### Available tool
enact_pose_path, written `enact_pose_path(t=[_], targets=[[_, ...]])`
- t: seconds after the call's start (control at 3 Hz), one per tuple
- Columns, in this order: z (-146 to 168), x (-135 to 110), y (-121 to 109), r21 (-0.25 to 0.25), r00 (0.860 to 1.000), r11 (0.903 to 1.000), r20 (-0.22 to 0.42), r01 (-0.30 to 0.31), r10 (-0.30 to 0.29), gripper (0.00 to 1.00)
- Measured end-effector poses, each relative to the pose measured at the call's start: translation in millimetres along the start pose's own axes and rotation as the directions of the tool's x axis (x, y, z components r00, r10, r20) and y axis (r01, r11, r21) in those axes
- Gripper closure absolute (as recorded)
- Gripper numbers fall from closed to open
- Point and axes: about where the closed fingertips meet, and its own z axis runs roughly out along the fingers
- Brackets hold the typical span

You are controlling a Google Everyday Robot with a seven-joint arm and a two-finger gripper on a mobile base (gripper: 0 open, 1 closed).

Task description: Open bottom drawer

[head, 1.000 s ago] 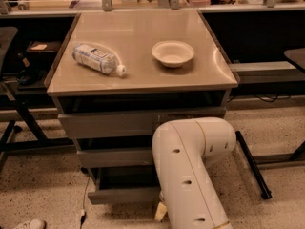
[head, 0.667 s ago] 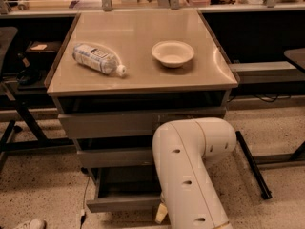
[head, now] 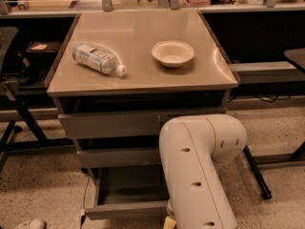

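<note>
Camera view: open drawer [head: 127,197], end effector [head: 169,221] perhaps beside.

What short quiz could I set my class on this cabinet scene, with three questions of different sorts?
1. True or false: the bottom drawer stands further out than the two drawers above it.
2. Multiple choice: what lies on its side on the cabinet top? A) a plastic bottle B) a mug C) a spoon
3. Short answer: where is the end effector?

Key
1. True; its tray shows.
2. A; it lies left of the bowl.
3. Low at the bottom drawer's front edge, mostly hidden behind the white arm.
</note>
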Motion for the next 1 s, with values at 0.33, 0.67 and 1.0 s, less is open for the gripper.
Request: enact_pose_path(t=[0.33,0.67,1.0], targets=[[-8,22,24,-0.034,1.0,0.9993,-0.028,-0.013,0.012,0.0],[-14,42,44,-0.06,0.998,0.9978,-0.055,-0.029,0.025,0.0],[-22,63,63,-0.083,0.995,0.9948,-0.084,-0.058,0.051,0.0]])
